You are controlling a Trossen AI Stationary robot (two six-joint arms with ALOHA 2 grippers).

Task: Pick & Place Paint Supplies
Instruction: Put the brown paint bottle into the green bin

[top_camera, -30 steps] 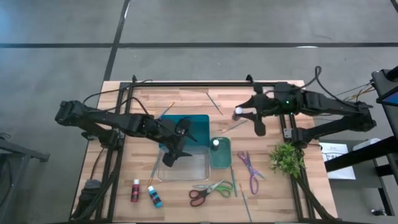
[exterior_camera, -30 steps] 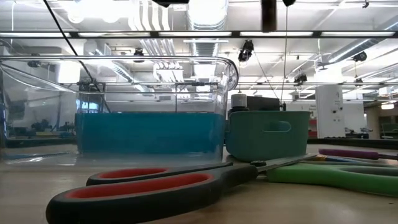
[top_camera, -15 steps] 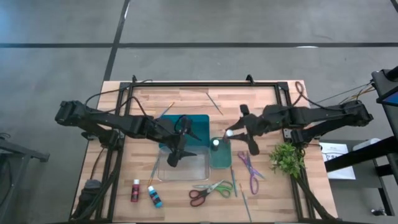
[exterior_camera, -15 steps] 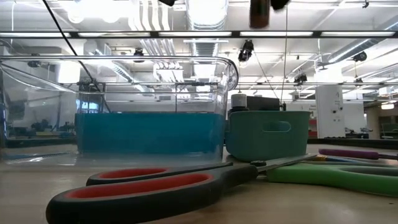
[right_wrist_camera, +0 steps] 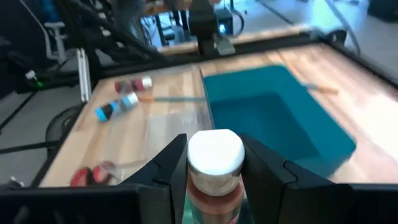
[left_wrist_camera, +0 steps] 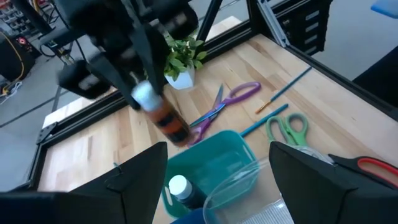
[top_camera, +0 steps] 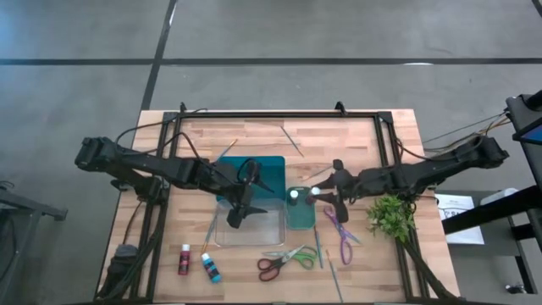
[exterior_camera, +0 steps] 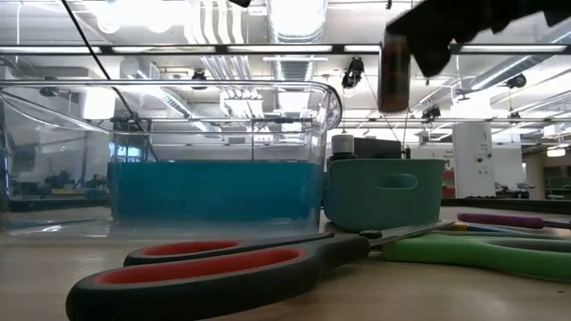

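My right gripper (top_camera: 324, 193) is shut on a brown paint bottle (left_wrist_camera: 166, 120) with a white cap (right_wrist_camera: 215, 153). It holds the bottle in the air over the right rim of the small teal container (top_camera: 301, 212). In the low view the bottle (exterior_camera: 393, 76) hangs above that container (exterior_camera: 384, 192). A dark bottle with a white cap (left_wrist_camera: 180, 188) stands inside the container. My left gripper (top_camera: 240, 203) hovers open over the clear container (top_camera: 254, 229), touching nothing. A red bottle (top_camera: 184, 259) and a blue bottle (top_camera: 210, 268) lie on the table at the near left. My right gripper pinches the bottle's body (right_wrist_camera: 211, 190) just below the white cap, one finger (right_wrist_camera: 171, 171) on each side. The fingers come nearly level from the table's right. The bottle stays roughly upright, cap up, lifted clear above the teal container.
Red-green scissors (top_camera: 286, 259) and purple scissors (top_camera: 341, 232) lie near the front edge, with thin brushes (top_camera: 318, 247) between them. A plant sprig (top_camera: 389, 214) stands at the right. A flat teal tray (top_camera: 264, 172) lies behind the clear container. Loose brushes (top_camera: 292, 138) lie at the far side.
My right gripper has come down and toward the table's near-left with the brown bottle, from above the far-right boards to just over the small teal container, rolling a little on the way. It has stayed shut on the bottle.
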